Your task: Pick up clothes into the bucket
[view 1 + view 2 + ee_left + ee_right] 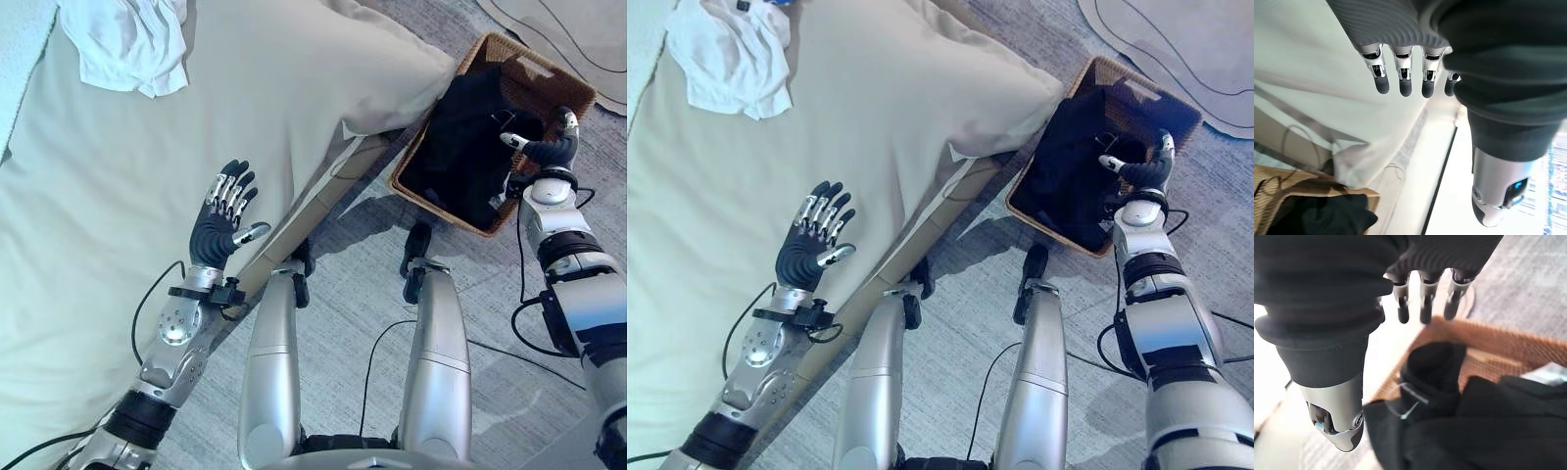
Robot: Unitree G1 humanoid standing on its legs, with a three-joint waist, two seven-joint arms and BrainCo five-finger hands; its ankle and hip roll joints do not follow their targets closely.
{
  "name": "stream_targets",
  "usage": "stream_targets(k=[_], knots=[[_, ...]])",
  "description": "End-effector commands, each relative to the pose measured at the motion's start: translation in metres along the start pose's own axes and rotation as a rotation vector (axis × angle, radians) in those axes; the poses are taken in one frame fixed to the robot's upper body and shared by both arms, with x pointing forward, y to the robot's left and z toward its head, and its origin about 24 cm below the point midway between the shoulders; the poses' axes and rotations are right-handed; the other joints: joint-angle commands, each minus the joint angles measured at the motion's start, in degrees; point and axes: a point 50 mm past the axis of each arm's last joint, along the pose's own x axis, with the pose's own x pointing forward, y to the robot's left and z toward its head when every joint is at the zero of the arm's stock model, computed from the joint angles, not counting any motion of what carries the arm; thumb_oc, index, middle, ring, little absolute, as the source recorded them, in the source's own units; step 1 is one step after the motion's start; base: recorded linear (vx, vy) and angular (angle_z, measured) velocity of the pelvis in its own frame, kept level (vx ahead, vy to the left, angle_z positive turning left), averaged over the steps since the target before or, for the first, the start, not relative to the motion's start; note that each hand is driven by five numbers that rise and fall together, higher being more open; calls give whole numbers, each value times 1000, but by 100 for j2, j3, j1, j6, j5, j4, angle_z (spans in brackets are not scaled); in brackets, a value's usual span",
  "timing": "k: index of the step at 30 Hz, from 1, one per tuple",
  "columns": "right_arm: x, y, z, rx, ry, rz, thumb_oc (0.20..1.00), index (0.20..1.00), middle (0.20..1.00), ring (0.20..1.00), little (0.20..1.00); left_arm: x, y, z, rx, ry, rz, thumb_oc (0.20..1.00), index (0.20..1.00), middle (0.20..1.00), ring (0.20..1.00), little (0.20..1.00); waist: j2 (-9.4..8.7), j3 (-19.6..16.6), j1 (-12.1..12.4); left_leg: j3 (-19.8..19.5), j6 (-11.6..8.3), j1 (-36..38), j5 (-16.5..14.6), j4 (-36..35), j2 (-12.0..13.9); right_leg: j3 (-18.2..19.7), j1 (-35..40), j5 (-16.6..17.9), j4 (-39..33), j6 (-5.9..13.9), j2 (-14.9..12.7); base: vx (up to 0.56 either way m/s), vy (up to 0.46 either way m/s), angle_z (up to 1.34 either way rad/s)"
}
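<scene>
A woven brown basket stands on the floor at the bed's right, with black clothes piled inside; they also appear in the right wrist view. My right hand hovers over the basket's near right side, fingers straight and open, holding nothing. A white garment lies crumpled on the bed at the far left. My left hand is raised above the bed's near edge, fingers spread open and empty, well short of the white garment.
The bed, under a pale cover, takes up the left half, its edge running diagonally toward the basket. A pale rug lies on the grey carpet beyond the basket.
</scene>
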Motion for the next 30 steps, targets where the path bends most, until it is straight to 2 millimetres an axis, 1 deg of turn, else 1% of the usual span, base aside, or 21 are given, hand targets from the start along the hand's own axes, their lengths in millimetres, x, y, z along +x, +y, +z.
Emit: stream_targets(k=[1,3,4,5,6,8,9,10,11,12,13,17,22,23,24,25,26,27,28,29,30], knots=[[0,-5,8,32,-81,-23,1000,1000,1000,1000,1000,-1,4,16,-21,-105,21,1000,1000,1000,1000,1000,-92,-397,-185,-119,-17,216,-2,-410,73,92,504,380,-629,398,-131,12,8,-3],[-2,-4,7,30,-86,-21,1000,1000,1000,1000,1000,-1,5,15,-17,-99,22,1000,1000,1000,1000,1000,-118,-401,-193,-118,-25,373,51,-557,68,57,663,426,-755,416,-137,-25,-1,0],[-8,2,3,23,-104,-3,1000,1000,1000,1000,1000,1,7,14,-2,-100,25,1000,1000,1000,1000,1000,-166,-431,-213,-93,2,559,318,-834,76,-29,902,659,-1056,390,-151,0,0,0],[-8,2,2,21,-101,-3,1000,1000,1000,1000,1000,0,7,14,-2,-98,24,1000,1000,1000,1000,1000,-163,-443,-209,-139,-50,650,157,-824,75,-11,981,500,-1010,440,-142,-39,-7,-1],[-13,5,-2,31,-111,6,1000,1000,1000,1000,1000,0,8,13,3,-96,30,1000,1000,1000,1000,1000,-184,-439,-219,-105,-2,722,373,-975,69,-75,1089,699,-1188,402,-148,71,-33,1],[-39,19,-24,125,-116,58,1000,1000,1000,1000,1000,-2,13,5,-3,-73,75,1000,1000,1000,1000,1000,-264,-516,-249,-173,-31,1232,489,-1370,51,-256,1656,749,-1545,440,-166,65,-60,5],[-48,23,-29,174,-121,76,1000,1000,1000,1000,1000,-4,16,1,-12,-61,98,1000,1000,1000,1000,1000,-291,-546,-259,-188,-41,1370,525,-1490,61,-306,1832,770,-1659,459,-182,54,-44,10],[-49,23,-30,173,-119,75,1000,1000,1000,1000,1000,-5,16,1,-11,-59,98,1000,1000,1000,1000,1000,-292,-538,-258,-193,-41,1396,532,-1507,60,-316,1863,774,-1675,460,-183,115,-76,20],[-69,26,-46,243,-105,110,1000,1000,1000,1000,1000,-10,22,-5,1,-33,139,1000,1000,1000,1000,1000,-344,-609,-256,-274,-50,1698,617,-1737,59,-460,2252,808,-1898,483,-189,89,-54,13],[-70,25,-47,242,-103,110,1000,1000,1000,1000,1000,-10,22,-5,1,-32,138,1000,1000,1000,1000,1000,-342,-600,-257,-282,-51,1723,623,-1752,59,-473,2285,812,-1915,483,-188,118,-65,14],[-79,27,-53,268,-96,128,1000,1000,1000,1000,1000,-12,24,-7,9,-19,145,1000,1000,1000,1000,1000,-355,-628,-244,-320,-60,1888,657,-1894,71,-563,2489,817,-2025,502,-212,82,-41,19],[-126,42,-81,477,0,236,1000,1000,1000,1000,1000,-24,35,-21,121,60,191,1000,1000,1000,1000,1000,-466,-840,-145,-496,-84,2663,739,-2325,88,-927,3504,831,-2461,576,-302,175,-54,20],[-147,50,-95,518,66,305,1000,1000,1000,1000,1000,-31,42,-34,186,129,225,1000,1000,1000,1000,1000,-532,-1012,-20,-611,-105,3252,743,-2524,105,-1216,4348,821,-2740,616,-341,105,-5,29],[-157,50,-106,528,109,314,1000,1000,1000,1000,1000,-36,46,-39,212,162,239,1000,1000,1000,1000,1000,-552,-1123,39,-689,-143,3453,739,-2572,82,-1407,4727,816,-2910,628,-313,118,-26,27],[-157,50,-106,528,109,314,1000,1000,1000,1000,1000,-36,46,-39,213,162,239,1000,1000,1000,1000,1000,-550,-1127,28,-701,-139,3446,766,-2589,77,-1424,4736,844,-2940,628,-312,166,-26,58],[-162,46,-113,525,140,305,1000,1000,1000,1000,1000,-39,48,-41,222,177,256,1000,1000,1000,1000,1000,-577,-1248,101,-757,-248,3607,750,-2587,74,-1677,5141,821,-3150,644,-305,85,-8,59],[-162,46,-113,525,139,304,1000,1000,1000,1000,1000,-39,48,-41,222,176,256,1000,1000,1000,1000,1000,-574,-1253,86,-772,-243,3598,779,-2605,65,-1698,5151,849,-3182,645,-306,113,-17,67],[-165,38,-119,567,161,263,1000,1000,1000,1000,1000,-35,45,-45,219,188,248,1000,1000,1000,1000,1000,-595,-1340,32,-445,-279,3529,813,-2470,88,-2073,5487,879,-3353,665,-387,44,32,77],[-167,36,-122,558,168,257,1000,1000,1000,1000,1000,-34,44,-47,221,193,244,1000,1000,1000,1000,1000,-620,-1439,-58,-49,-204,3520,831,-2384,167,-2226,5610,915,-3415,674,-420,50,30,110],[-167,36,-122,558,168,257,1000,1000,1000,1000,1000,-34,44,-47,221,194,244,1000,1000,1000,1000,1000,-620,-1437,-58,-48,-203,3521,824,-2376,166,-2226,5617,917,-3420,676,-420,117,142,129],[-166,39,-120,527,165,282,1000,1000,1000,1000,1000,-36,46,-46,238,198,239,1000,1000,1000,1000,1000,-659,-1593,-1,146,-135,3783,702,-2429,207,-2191,5649,965,-3472,683,-418,159,142,86]])
